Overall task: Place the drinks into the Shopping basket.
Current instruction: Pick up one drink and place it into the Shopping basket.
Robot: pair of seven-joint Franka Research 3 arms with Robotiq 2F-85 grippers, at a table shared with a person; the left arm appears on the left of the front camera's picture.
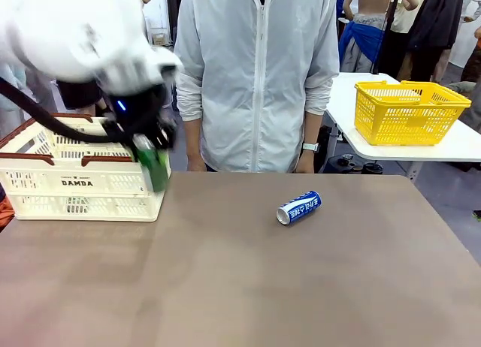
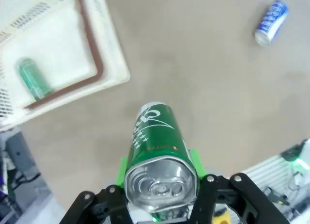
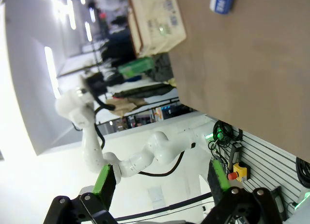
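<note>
Beside the Shopping basket (image 1: 79, 183) printed "DAMDA", the left gripper (image 2: 159, 162) pinches a green can (image 2: 156, 132); the right gripper (image 3: 160, 173) stands spread, and a blue-lettered can (image 1: 298, 208) lies apart.

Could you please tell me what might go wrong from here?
1. The left claw holds the green can over bare table, just outside the Shopping basket's corner; carried low, it may clip the rim.
2. A second green can lies inside the basket; a drop could strike it.
3. The blue can lies on its side on the table and might roll if nudged.
</note>
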